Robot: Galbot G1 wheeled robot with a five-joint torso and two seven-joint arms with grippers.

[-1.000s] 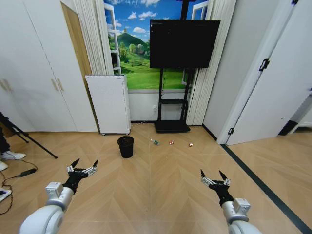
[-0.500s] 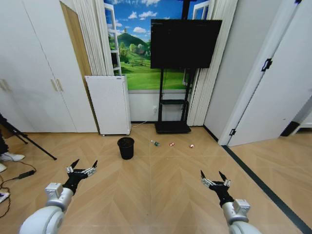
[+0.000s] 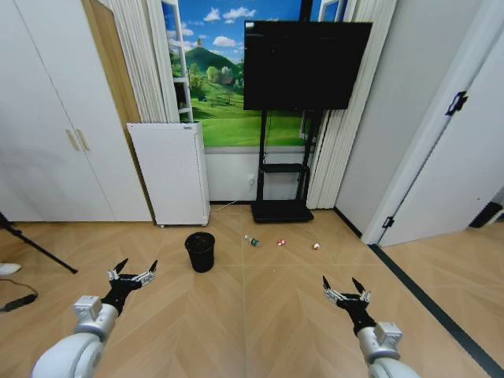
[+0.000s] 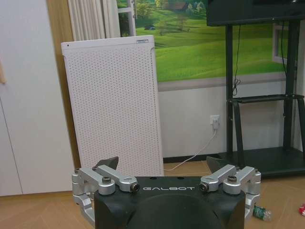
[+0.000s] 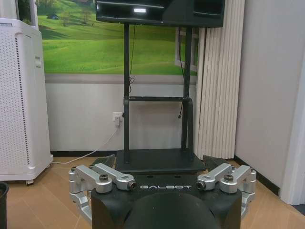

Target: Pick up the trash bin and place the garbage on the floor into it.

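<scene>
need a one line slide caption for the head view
Both arms raised with jaws open, the left gripper and right gripper face the trash bin and garbage ahead.

One small black round trash bin (image 3: 200, 251) on wood floor. Litter, three pieces: one small clear plastic bottle with green label (image 3: 252, 241); two tiny red-and-white scraps (image 3: 281, 242) (image 3: 316, 246). One white perforated appliance (image 3: 168, 172). One black screen on stand (image 3: 307, 64). Two open-fingered grippers: left (image 3: 132, 272), right (image 3: 342, 292).

White rounded arms, black GALBOT-marked wrists, silver screwed linkages, black pointed jaws.
</scene>
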